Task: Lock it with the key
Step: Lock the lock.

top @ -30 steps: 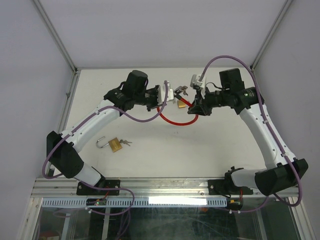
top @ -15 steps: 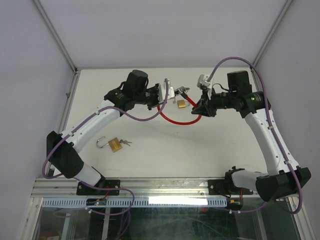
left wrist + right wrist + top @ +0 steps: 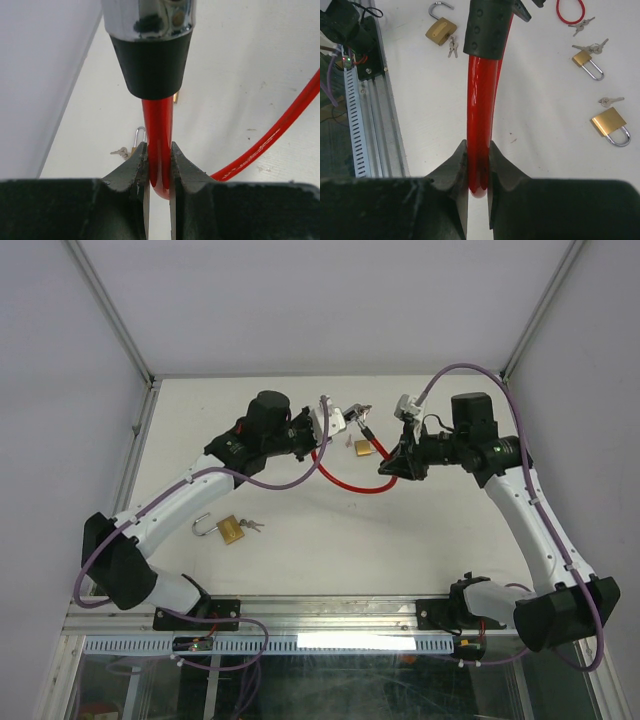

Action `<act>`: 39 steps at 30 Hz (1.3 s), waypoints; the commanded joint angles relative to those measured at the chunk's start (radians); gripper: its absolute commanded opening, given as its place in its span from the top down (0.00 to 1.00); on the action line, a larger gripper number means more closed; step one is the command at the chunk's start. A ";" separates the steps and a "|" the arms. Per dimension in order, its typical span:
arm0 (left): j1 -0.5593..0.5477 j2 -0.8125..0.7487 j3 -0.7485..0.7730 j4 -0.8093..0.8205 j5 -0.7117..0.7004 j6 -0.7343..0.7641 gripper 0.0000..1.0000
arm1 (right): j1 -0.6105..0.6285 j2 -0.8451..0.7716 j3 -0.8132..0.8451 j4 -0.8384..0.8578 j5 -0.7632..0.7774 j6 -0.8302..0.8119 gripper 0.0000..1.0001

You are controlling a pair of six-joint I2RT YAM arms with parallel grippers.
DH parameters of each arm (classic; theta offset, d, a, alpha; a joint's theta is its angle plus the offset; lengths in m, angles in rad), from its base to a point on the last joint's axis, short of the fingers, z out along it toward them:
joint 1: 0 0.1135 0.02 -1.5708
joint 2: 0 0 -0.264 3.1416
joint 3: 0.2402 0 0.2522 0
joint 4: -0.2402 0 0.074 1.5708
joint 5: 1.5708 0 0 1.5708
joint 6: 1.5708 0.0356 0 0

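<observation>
A red cable lock (image 3: pixel 350 483) hangs in a loop between both arms above the table. My left gripper (image 3: pixel 159 165) is shut on the red cable (image 3: pixel 159 132) just below the lock's black collar (image 3: pixel 152 70) and chrome head (image 3: pixel 147 17). My right gripper (image 3: pixel 479 167) is shut on the cable's other end (image 3: pixel 481 115), under its black sleeve (image 3: pixel 487 27). In the top view the left gripper (image 3: pixel 314 443) and right gripper (image 3: pixel 393 465) face each other. A small bunch of keys (image 3: pixel 358 418) dangles at the left end; whether a key sits in the lock is unclear.
An open brass padlock (image 3: pixel 228 530) with keys (image 3: pixel 252 526) lies at the front left. A shut brass padlock (image 3: pixel 365 448) lies under the cable ends. The right wrist view shows two more padlocks (image 3: pixel 587 62) (image 3: pixel 611 125) with keys, and a red ring (image 3: pixel 570 10).
The left arm has turned and lifted its cable end with the keys. The right gripper has barely moved, and the gap between the ends is about the same. Both grips hold.
</observation>
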 commanded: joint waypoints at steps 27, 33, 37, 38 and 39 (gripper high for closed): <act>-0.202 -0.177 -0.400 0.982 -0.552 -0.345 1.00 | 0.262 -0.112 -0.312 1.028 -0.091 1.015 1.00; -0.221 -0.157 -0.389 0.980 -0.557 -0.351 1.00 | 0.296 -0.083 -0.283 1.034 -0.074 1.028 1.00; -0.233 -0.146 -0.384 0.986 -0.560 -0.351 1.00 | 0.298 -0.083 -0.264 1.033 -0.024 1.039 1.00; -0.236 -0.144 -0.382 0.987 -0.561 -0.350 1.00 | 0.297 -0.084 -0.261 1.033 -0.012 1.043 1.00; -0.238 -0.144 -0.382 0.987 -0.563 -0.349 1.00 | 0.296 -0.086 -0.262 1.035 -0.003 1.046 1.00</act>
